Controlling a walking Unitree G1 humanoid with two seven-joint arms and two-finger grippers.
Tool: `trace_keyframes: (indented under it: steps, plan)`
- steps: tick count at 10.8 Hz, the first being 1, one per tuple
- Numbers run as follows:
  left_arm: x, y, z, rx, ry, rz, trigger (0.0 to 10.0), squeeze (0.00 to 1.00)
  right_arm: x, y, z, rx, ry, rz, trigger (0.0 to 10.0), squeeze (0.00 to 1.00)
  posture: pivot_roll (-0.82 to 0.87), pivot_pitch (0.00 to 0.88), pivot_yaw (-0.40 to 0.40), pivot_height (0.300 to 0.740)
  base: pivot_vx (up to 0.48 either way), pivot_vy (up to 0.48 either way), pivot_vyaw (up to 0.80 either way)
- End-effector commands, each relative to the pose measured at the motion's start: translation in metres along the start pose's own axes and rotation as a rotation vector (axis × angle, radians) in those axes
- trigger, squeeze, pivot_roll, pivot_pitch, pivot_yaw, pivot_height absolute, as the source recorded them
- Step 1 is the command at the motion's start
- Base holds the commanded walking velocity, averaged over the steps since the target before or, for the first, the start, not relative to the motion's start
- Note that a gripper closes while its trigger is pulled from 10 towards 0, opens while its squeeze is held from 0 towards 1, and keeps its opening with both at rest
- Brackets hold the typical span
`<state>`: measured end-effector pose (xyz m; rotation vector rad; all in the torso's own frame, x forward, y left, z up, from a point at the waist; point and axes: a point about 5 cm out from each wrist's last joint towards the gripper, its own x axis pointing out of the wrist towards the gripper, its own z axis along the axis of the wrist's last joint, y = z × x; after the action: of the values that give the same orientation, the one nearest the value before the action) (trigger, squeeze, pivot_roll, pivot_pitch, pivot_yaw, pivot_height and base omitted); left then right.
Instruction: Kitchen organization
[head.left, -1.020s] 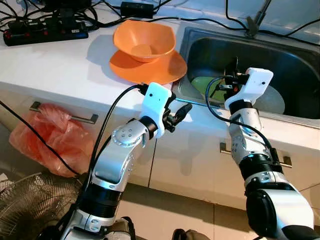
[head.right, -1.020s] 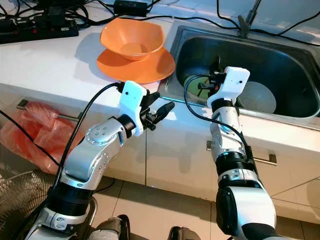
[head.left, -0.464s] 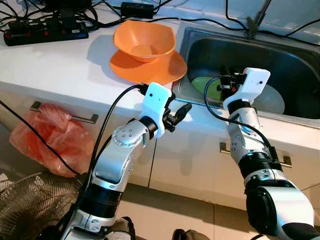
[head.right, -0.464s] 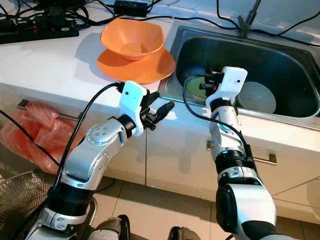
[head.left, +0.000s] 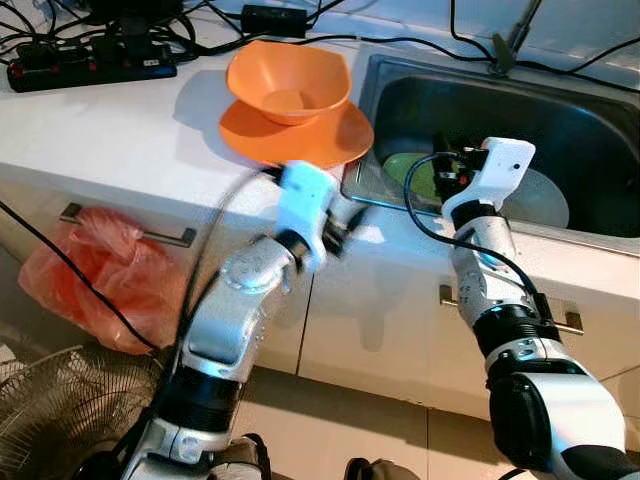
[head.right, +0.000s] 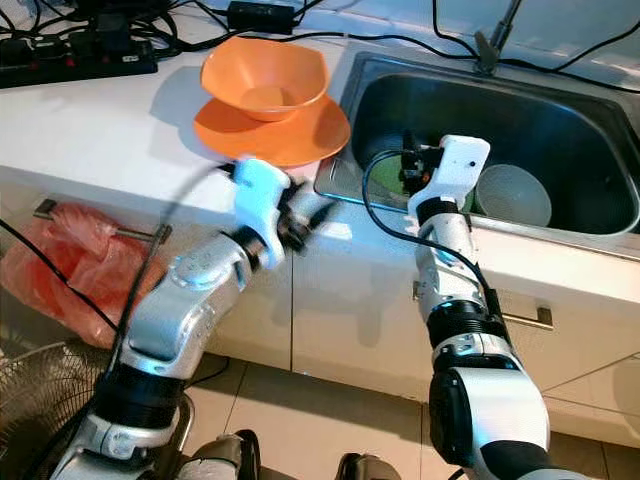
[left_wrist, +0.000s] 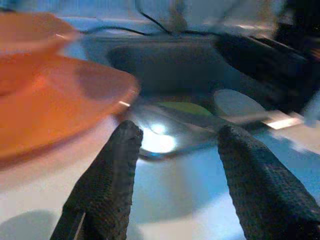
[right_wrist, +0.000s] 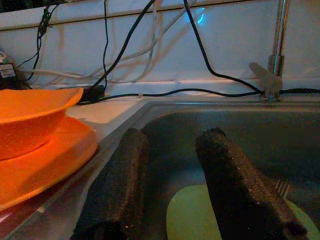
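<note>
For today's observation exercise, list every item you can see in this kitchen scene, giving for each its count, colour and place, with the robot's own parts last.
Bowl: one, orange, on the plate on the counter.
Plate: one, orange, on the white counter left of the sink.
Sink: one, steel, set in the counter.
Green plate: one, lying in the sink.
White dish: one, in the sink right of the green plate.
Power strip: one, black, at the counter's back left, with black cables.
Plastic bag: one, red, hanging at the drawer handle.
Fan: one, wire grille, on the floor at left.
Left gripper: open, at the counter edge near the orange plate.
Right gripper: open, over the sink's green plate.
</note>
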<state>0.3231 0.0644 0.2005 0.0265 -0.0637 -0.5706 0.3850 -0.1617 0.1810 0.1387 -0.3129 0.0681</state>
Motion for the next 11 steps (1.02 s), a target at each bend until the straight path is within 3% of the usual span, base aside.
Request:
trace_keyframes:
  steps: [1, 5, 6, 8, 9, 10, 11]
  plan:
    - [0.002, 0.008, 0.006, 0.016, -0.024, 0.071, 10.0, 0.0, 0.004, 0.001, 0.008, 0.008, -0.028, 0.008, 10.0, 0.0, 0.08, 0.13, -0.083, 0.74, 0.0, 0.0, 0.0]
    - [-0.007, 0.039, 0.005, -0.039, -0.004, 0.286, 10.0, 0.0, 0.003, 0.004, 0.007, 0.027, -0.03, 0.014, 10.0, 0.0, 0.08, 0.137, -0.084, 0.74, 0.0, 0.0, 0.0]
    - [-0.012, 0.048, 0.009, -0.079, -0.027, 0.338, 10.0, 0.0, 0.003, 0.005, 0.007, 0.032, -0.028, 0.021, 10.0, 0.0, 0.09, 0.139, -0.086, 0.74, 0.0, 0.0, 0.0]
    - [-0.021, 0.065, 0.013, -0.239, -0.037, 0.46, 10.0, 0.0, 0.003, 0.008, 0.007, 0.039, -0.028, 0.033, 10.0, 0.0, 0.09, 0.14, -0.086, 0.74, 0.0, 0.0, 0.0]
    - [-0.024, 0.073, 0.021, -0.216, -0.049, 0.477, 10.0, 0.0, 0.003, 0.009, 0.007, 0.042, -0.027, 0.037, 10.0, 0.0, 0.09, 0.14, -0.086, 0.74, 0.0, 0.0, 0.0]
    - [-0.024, 0.078, 0.03, -0.095, -0.055, 0.484, 10.0, 0.0, 0.003, 0.01, 0.007, 0.044, -0.027, 0.039, 10.0, 0.0, 0.09, 0.139, -0.087, 0.74, 0.0, 0.0, 0.0]
    - [-0.023, 0.083, 0.044, 0.078, -0.063, 0.479, 10.0, 0.0, 0.003, 0.01, 0.006, 0.047, -0.026, 0.041, 10.0, 0.0, 0.1, 0.137, -0.086, 0.74, 0.0, 0.0, 0.0]
